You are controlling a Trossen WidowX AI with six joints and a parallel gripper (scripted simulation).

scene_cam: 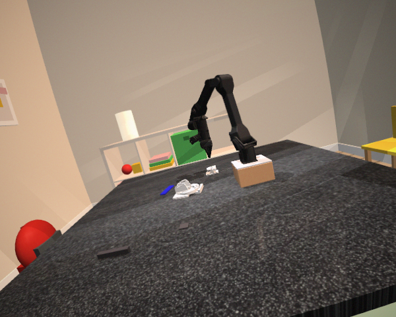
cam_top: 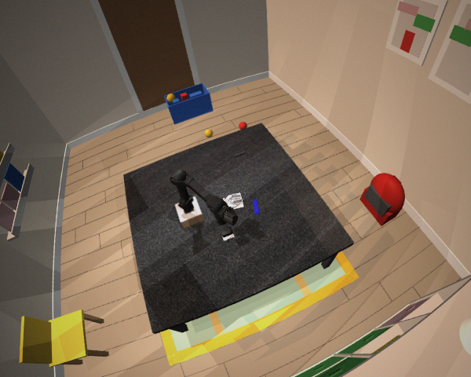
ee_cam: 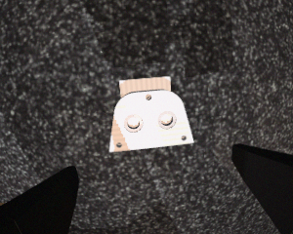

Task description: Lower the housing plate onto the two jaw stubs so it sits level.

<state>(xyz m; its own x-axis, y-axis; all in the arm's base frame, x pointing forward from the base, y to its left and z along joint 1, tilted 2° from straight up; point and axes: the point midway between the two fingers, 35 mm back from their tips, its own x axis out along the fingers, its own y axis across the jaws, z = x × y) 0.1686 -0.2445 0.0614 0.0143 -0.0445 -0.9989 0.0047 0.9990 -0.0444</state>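
Note:
The white housing plate (cam_top: 228, 237) (scene_cam: 212, 170) (ee_cam: 150, 134) lies on the table. The wrist view shows its flat face up, with two round bosses, three small holes and a ribbed block at its far edge. My gripper (scene_cam: 209, 155) (ee_cam: 157, 164) is open and empty above the table, over the plate's near side, with the fingers wide to either side in the wrist view. The white base assembly with the jaws (cam_top: 235, 201) (scene_cam: 182, 187) sits apart from the plate; its jaws and stubs are too small to tell apart.
A blue bar (cam_top: 256, 206) (scene_cam: 166, 189) lies beside the base assembly. A dark bar (cam_top: 239, 154) (scene_cam: 113, 251) and a small dark block (scene_cam: 183, 226) lie farther off. The arm stands on a white-topped box (cam_top: 191, 220) (scene_cam: 254, 174).

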